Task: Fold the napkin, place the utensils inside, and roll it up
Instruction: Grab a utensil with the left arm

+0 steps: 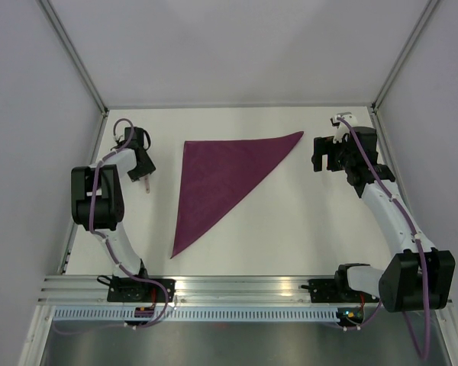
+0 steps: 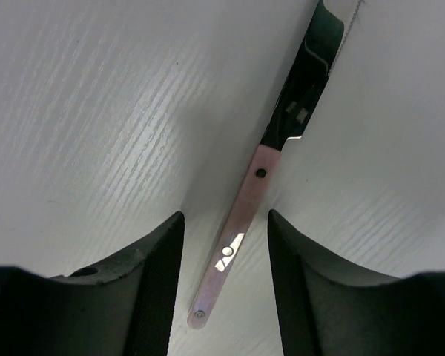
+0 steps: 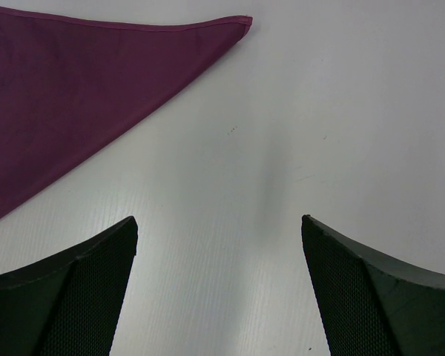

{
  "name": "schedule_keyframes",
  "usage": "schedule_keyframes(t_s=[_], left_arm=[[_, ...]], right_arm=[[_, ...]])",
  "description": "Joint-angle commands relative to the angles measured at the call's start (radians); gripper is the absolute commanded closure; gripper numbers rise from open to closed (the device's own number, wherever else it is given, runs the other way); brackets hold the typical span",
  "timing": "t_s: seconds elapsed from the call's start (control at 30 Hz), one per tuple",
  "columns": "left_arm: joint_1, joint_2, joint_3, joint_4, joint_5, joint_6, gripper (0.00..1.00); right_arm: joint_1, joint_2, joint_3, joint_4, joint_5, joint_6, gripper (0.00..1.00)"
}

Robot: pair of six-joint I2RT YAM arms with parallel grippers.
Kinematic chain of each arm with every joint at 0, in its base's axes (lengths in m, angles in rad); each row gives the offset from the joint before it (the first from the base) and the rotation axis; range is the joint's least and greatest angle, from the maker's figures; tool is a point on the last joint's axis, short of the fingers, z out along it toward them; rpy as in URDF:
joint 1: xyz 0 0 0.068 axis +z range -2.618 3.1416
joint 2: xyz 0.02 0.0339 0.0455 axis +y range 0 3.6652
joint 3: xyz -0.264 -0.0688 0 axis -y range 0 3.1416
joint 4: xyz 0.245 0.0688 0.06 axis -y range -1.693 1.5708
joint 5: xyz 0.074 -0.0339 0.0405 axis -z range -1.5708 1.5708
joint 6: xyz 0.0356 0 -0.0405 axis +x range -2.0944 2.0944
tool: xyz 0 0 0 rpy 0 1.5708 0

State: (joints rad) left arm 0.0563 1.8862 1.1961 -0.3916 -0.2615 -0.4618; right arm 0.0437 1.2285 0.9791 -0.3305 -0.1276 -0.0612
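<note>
The purple-maroon napkin (image 1: 217,183) lies flat mid-table, folded into a triangle with one tip at the far right and one at the near left. Its far right corner shows in the right wrist view (image 3: 74,81). A knife (image 2: 256,185) with a rose-coloured handle and dark shiny blade lies on the table to the napkin's left (image 1: 147,184). My left gripper (image 1: 141,174) is low over it. In its wrist view the left gripper (image 2: 225,215) is open with the handle between the fingers, not touching. My right gripper (image 1: 319,156) is open and empty right of the napkin's tip, as its wrist view shows (image 3: 219,219).
The white table (image 1: 290,229) is walled by pale panels at the left, back and right. A metal rail (image 1: 237,290) carrying both arm bases runs along the near edge. No other utensil shows.
</note>
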Motion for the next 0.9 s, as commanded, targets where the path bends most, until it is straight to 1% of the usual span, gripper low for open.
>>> schedule_keyframes(t_s=[0.0,0.07,0.1,0.13,0.17,0.23,0.27,0.3,0.37,0.4,0.57,0.6,0.7,0.73,0.77,0.8,0.83,0.87], left_arm=[[0.014,0.051,0.039,-0.029,0.027,0.045,0.47],[0.014,0.063,0.054,-0.035,0.034,0.051,0.51],[0.014,0.077,0.06,-0.038,0.05,0.055,0.56],[0.016,0.086,0.074,-0.053,0.051,0.055,0.6],[0.017,0.093,0.079,-0.058,0.059,0.063,0.71],[0.016,0.116,0.092,-0.067,0.071,0.071,0.81],[0.017,0.123,0.097,-0.079,0.077,0.08,0.96],[0.017,0.128,0.102,-0.079,0.099,0.084,0.98],[0.017,0.125,0.108,-0.084,0.119,0.092,0.98],[0.016,0.114,0.108,-0.081,0.154,0.1,0.98],[0.005,-0.007,0.143,-0.081,0.264,0.164,0.98],[-0.01,-0.033,0.152,-0.079,0.309,0.179,0.98],[-0.045,-0.099,0.19,-0.098,0.375,0.27,0.98],[-0.079,-0.113,0.197,-0.101,0.404,0.294,0.98],[-0.113,-0.139,0.2,-0.102,0.46,0.352,0.98],[-0.133,-0.15,0.206,-0.108,0.472,0.38,0.98],[-0.156,-0.159,0.207,-0.112,0.482,0.44,0.98],[-0.182,-0.173,0.207,-0.118,0.496,0.459,0.98]], right_arm=[[-0.001,-0.023,0.038,-0.012,-0.007,-0.008,0.04],[-0.001,-0.021,0.038,-0.012,-0.009,-0.008,0.04],[-0.001,-0.021,0.038,-0.013,-0.007,-0.008,0.04],[-0.001,-0.021,0.038,-0.013,-0.007,-0.009,0.04],[-0.001,-0.023,0.038,-0.012,-0.007,-0.008,0.04],[-0.001,-0.023,0.038,-0.013,-0.006,-0.009,0.04],[-0.001,-0.023,0.038,-0.012,-0.006,-0.009,0.04],[-0.002,-0.023,0.038,-0.013,-0.006,-0.009,0.05],[-0.001,-0.024,0.036,-0.013,-0.007,-0.011,0.05],[-0.001,-0.023,0.036,-0.013,-0.007,-0.009,0.04],[-0.001,-0.015,0.036,-0.012,-0.012,-0.011,0.04],[-0.002,-0.009,0.036,-0.012,-0.012,-0.011,0.04],[-0.001,-0.006,0.036,-0.013,-0.015,-0.012,0.05],[-0.001,-0.006,0.036,-0.013,-0.015,-0.012,0.05],[-0.001,-0.007,0.036,-0.013,-0.017,-0.014,0.05],[-0.001,-0.007,0.033,-0.012,-0.02,-0.015,0.05],[-0.001,-0.007,0.032,-0.008,-0.023,-0.014,0.05],[-0.002,-0.011,0.03,-0.008,-0.026,-0.014,0.05]])
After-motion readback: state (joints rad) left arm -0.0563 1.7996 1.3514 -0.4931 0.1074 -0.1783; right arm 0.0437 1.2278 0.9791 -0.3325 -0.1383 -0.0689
